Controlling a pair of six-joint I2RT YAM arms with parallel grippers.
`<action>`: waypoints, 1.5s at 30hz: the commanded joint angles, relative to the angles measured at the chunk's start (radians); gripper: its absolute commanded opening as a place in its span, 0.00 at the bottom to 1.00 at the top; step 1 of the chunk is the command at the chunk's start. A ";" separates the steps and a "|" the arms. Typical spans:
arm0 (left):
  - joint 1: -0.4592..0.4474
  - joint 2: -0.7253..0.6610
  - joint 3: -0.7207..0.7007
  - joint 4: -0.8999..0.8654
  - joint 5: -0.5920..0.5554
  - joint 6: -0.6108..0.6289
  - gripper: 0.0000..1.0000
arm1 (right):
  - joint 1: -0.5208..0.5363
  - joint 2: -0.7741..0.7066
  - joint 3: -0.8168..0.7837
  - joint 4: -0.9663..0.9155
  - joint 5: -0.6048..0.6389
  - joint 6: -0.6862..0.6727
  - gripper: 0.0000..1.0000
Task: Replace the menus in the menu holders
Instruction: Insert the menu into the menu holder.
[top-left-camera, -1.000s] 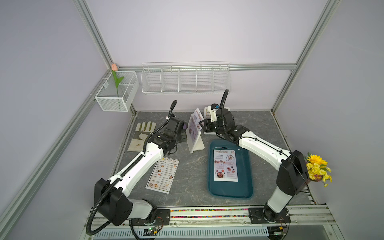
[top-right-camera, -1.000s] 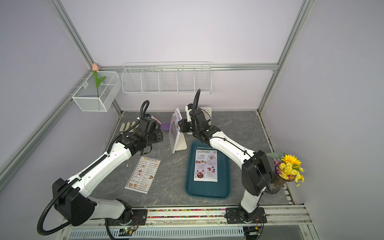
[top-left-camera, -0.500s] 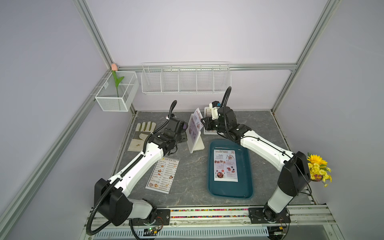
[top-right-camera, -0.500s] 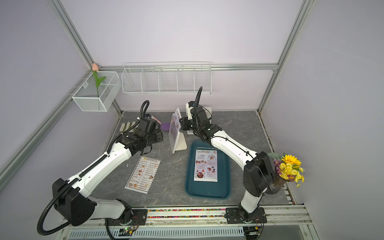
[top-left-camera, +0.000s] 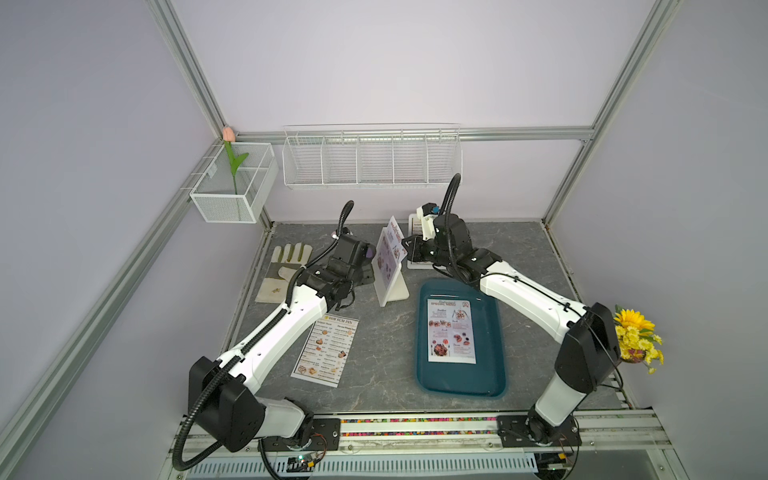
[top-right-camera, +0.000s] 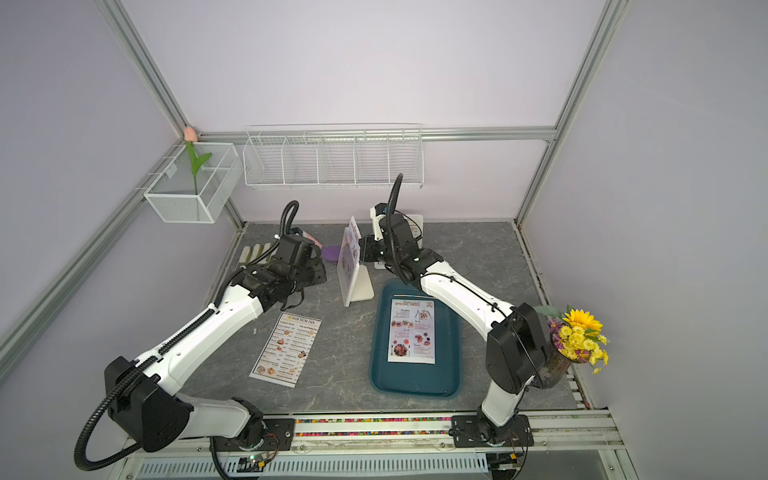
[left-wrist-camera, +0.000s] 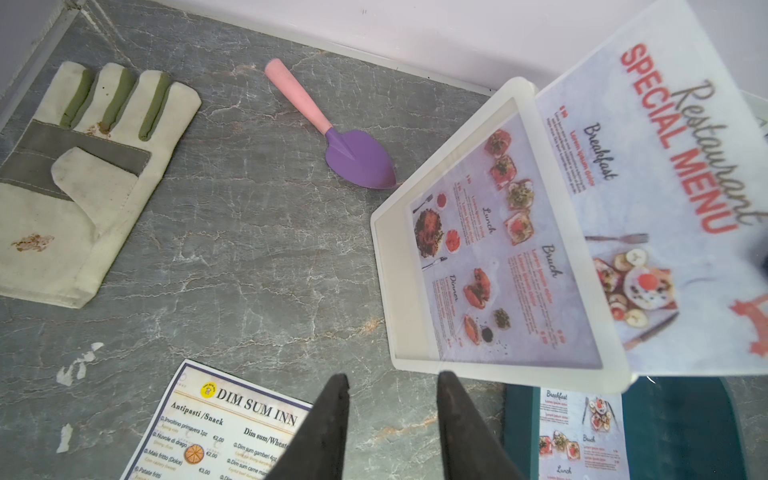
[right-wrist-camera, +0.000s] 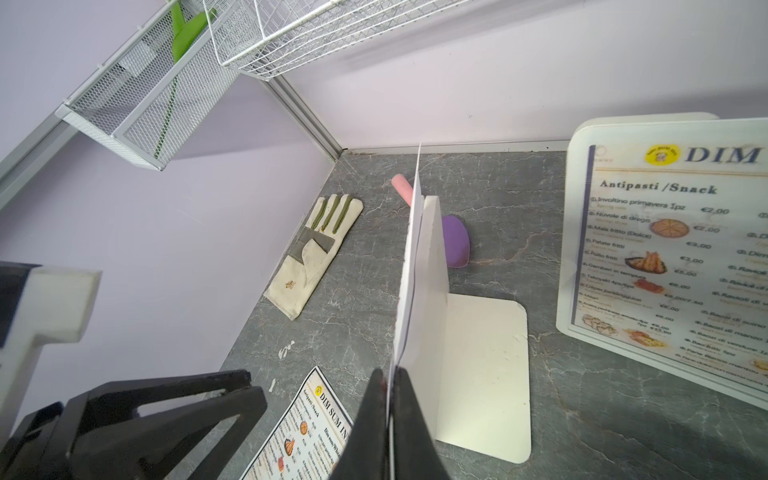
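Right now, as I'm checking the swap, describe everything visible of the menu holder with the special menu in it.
The menu holder is white plastic with rounded corners: an upright frame on a flat foot, standing on the grey table. A SPECIAL MENU sheet sits partly inside, sticking out past its top edge, pinched by the shut right tool.

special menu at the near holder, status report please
Right end effector shut on special menu edge. Left end effector open, empty. Menu partway in menu holder, top sticking out. Trowel close behind holder.
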 joint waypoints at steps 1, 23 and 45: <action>-0.004 0.001 0.020 0.002 -0.004 -0.018 0.38 | 0.012 0.036 0.025 -0.003 -0.026 0.014 0.10; -0.004 0.001 0.014 0.007 -0.002 -0.018 0.38 | -0.005 0.038 0.073 -0.052 -0.022 -0.027 0.28; -0.004 0.013 0.024 0.004 -0.007 -0.009 0.38 | -0.047 0.191 0.236 -0.107 -0.071 -0.032 0.10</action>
